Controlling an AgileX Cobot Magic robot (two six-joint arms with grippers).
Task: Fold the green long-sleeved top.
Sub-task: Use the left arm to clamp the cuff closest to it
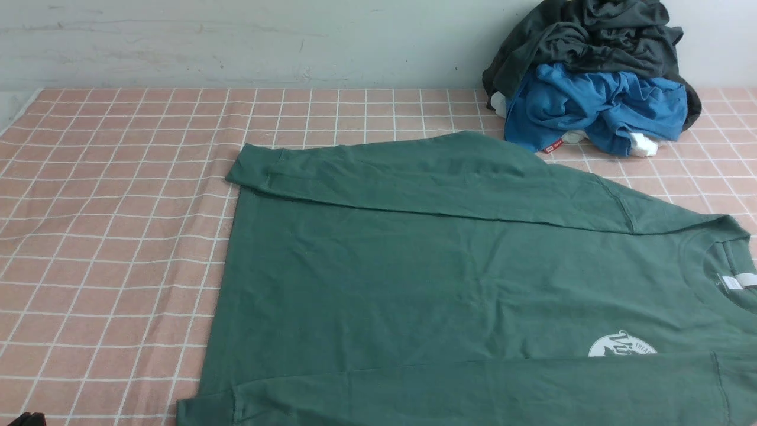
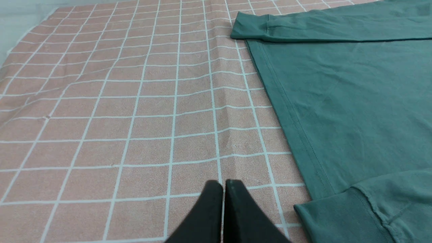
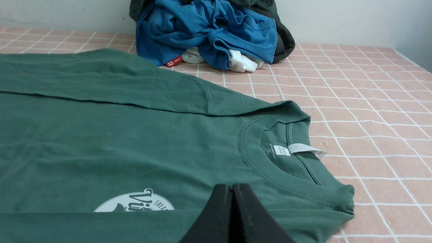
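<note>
Pale wall is backing a surface covered with a pink checked cloth, and the green long-sleeved top is lying flat across it, front up, collar towards the robot's right and hem towards its left. Its far sleeve is lying folded over the body along the far edge. The near sleeve is lying along the near edge and covering the lower part of the white logo. A white neck label is sticking out inside the collar.

Almost nothing of either arm is showing in the front view. The left pincer is pointing forward low over bare cloth, just beside the hem and the near cuff, apart from the fabric. Its jaws are pressing together with nothing between them. The right pincer is pointing across the chest of the top, near the logo and the collar, jaws likewise clenched and gripping nothing. It is not touching the fabric.

At the far right, against the wall, a blue garment is lying crumpled under a dark grey-black garment, close to the far sleeve's shoulder.
</note>
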